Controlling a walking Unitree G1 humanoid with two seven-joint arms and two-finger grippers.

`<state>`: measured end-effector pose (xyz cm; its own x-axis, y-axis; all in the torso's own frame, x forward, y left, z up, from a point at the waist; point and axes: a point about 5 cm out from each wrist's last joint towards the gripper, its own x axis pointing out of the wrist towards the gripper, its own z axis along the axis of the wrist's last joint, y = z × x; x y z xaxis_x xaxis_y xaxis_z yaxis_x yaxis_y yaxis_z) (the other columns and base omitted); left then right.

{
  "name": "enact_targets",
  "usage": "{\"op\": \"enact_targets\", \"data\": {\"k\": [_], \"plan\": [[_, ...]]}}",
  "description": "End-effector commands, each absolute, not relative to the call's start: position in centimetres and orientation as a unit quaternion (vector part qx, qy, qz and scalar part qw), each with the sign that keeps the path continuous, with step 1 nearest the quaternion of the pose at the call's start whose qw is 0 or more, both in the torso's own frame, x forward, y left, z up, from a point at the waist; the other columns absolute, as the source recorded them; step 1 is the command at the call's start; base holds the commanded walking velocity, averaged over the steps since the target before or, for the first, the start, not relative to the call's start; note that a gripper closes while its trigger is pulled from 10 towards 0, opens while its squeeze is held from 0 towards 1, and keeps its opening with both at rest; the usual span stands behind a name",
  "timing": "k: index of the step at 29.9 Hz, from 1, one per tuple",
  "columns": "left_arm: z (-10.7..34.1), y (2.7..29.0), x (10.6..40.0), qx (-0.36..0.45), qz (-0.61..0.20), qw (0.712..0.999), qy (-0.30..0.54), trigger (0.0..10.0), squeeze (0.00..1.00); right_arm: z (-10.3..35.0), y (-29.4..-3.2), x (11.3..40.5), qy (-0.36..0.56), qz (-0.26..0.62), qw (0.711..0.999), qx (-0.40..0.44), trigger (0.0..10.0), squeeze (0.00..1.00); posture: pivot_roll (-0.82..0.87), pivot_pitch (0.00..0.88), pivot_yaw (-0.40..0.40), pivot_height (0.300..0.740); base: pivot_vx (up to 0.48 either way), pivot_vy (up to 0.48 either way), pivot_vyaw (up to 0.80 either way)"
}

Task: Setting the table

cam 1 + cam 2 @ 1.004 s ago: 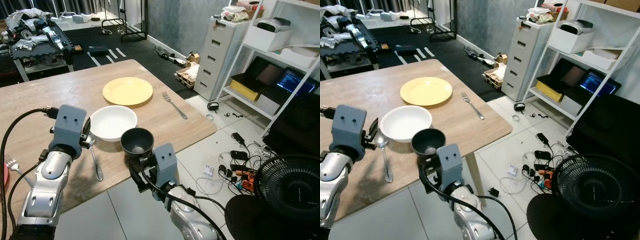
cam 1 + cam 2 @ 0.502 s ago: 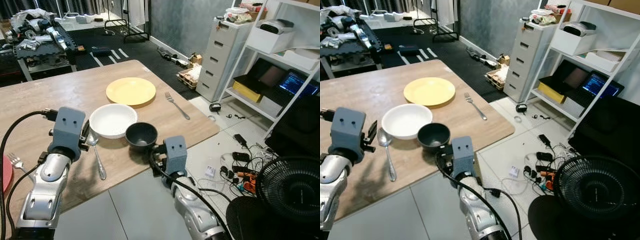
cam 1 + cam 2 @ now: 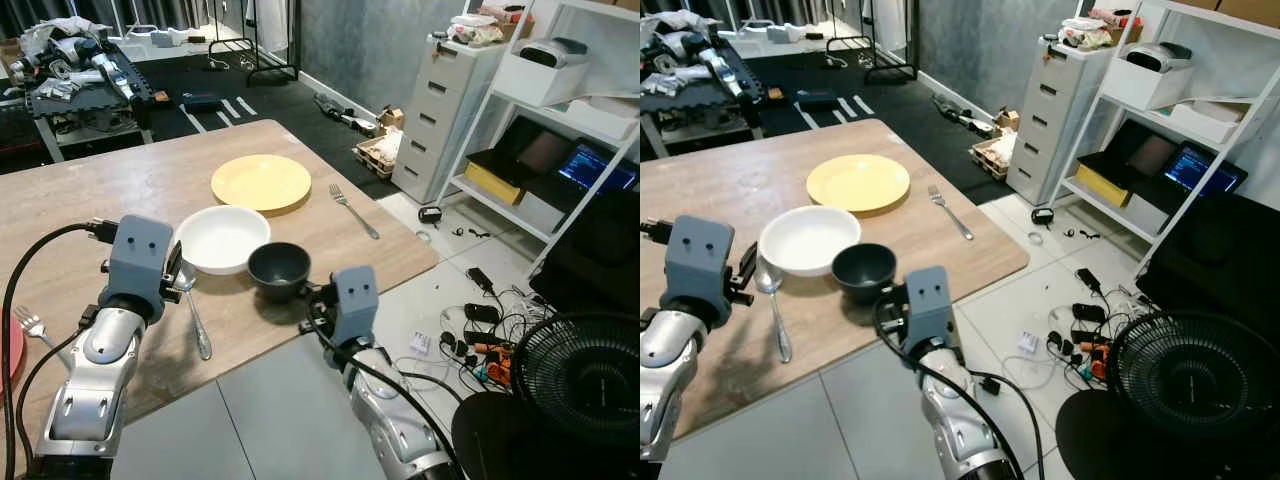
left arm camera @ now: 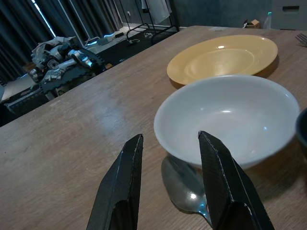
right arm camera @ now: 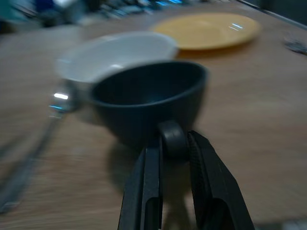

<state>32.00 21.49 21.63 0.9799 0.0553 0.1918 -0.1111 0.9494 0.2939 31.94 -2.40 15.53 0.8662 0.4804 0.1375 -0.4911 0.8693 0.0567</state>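
In the eye views, a dark cup is held by the right gripper, reached forward over the table edge, beside the white bowl. The left gripper is poised above the spoon.

In the left wrist view, its fingers are seen spread apart.

In the right wrist view, the fingers are seen clamped on the cup's handle.

Probably a robotics lab or workshop rather than a lived-in home: white shelving holding monitors, loose cables across the tiled floor, a black fan, and machine parts piled on a rear bench.
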Motion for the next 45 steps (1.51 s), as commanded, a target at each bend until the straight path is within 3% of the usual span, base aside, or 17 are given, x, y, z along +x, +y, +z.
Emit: {"op": "enact_targets", "data": {"k": [1, 8, 17, 18, 23, 24, 25, 26, 35, 45], "plan": [[21.2, 21.4, 31.9, 0.151, 0.042, 0.984, -0.082, 10.0, 0.00, 15.6, -1.9, 31.4, -0.066, 0.277, 0.957, 0.061, 10.0, 0.00, 0.18, 0.102, 0.053, 0.740, 0.000, 0.000, 0.00], [21.2, 21.4, 31.9, 0.150, 0.042, 0.984, -0.082, 10.0, 0.00, 15.9, -0.8, 30.3, -0.073, 0.357, 0.929, 0.056, 10.0, 0.00, 0.18, 0.102, 0.056, 0.740, 0.000, 0.000, 0.00], [21.3, 21.4, 32.0, 0.150, 0.044, 0.984, -0.083, 10.0, 0.00, 14.6, -1.7, 31.2, -0.059, 0.312, 0.948, 0.003, 10.0, 0.00, 0.18, 0.105, 0.057, 0.740, 0.000, 0.000, 0.00], [21.3, 21.4, 31.9, 0.149, 0.044, 0.984, -0.083, 10.0, 0.00, 14.9, -2.1, 31.4, -0.067, 0.296, 0.953, 0.015, 10.0, 1.00, 0.18, 0.105, 0.057, 0.740, 0.000, 0.000, 0.00], [21.3, 21.4, 31.9, 0.149, 0.044, 0.984, -0.083, 10.0, 0.00, 15.4, -2.7, 31.7, -0.078, 0.273, 0.959, 0.011, 10.0, 1.00, 0.18, 0.106, 0.060, 0.740, 0.000, 0.000, 0.00], [21.3, 21.4, 31.9, 0.149, 0.044, 0.984, -0.082, 10.0, 0.00, 15.6, -2.9, 31.7, -0.081, 0.268, 0.960, 0.013, 10.0, 0.40, 0.18, 0.106, 0.060, 0.740, 0.000, 0.000, 0.00], [21.3, 21.3, 32.0, 0.149, 0.044, 0.984, -0.082, 10.0, 0.00, 15.6, -3.1, 31.6, -0.083, 0.265, 0.961, 0.016, 10.0, 0.40, 0.18, 0.106, 0.060, 0.740, 0.000, 0.000, 0.00], [21.3, 21.3, 32.0, 0.149, 0.043, 0.985, -0.082, 10.0, 0.00, 15.6, -3.2, 31.5, -0.083, 0.265, 0.961, 0.018, 10.0, 0.00, 0.18, 0.106, 0.060, 0.740, 0.000, 0.000, 0.00], [21.3, 21.1, 32.0, 0.146, 0.041, 0.985, -0.082, 10.0, 0.00, 14.1, -2.0, 31.0, -0.060, 0.307, 0.949, 0.031, 10.0, 0.00, 0.18, 0.103, 0.059, 0.740, 0.000, 0.000, 0.00], [21.4, 21.3, 31.7, 0.149, 0.045, 0.984, -0.083, 10.0, 0.00, 14.4, -1.9, 32.9, -0.068, 0.300, 0.951, 0.018, 10.0, 0.00, 0.20, 0.104, 0.055, 0.740, 0.000, 0.000, 0.00]]}}
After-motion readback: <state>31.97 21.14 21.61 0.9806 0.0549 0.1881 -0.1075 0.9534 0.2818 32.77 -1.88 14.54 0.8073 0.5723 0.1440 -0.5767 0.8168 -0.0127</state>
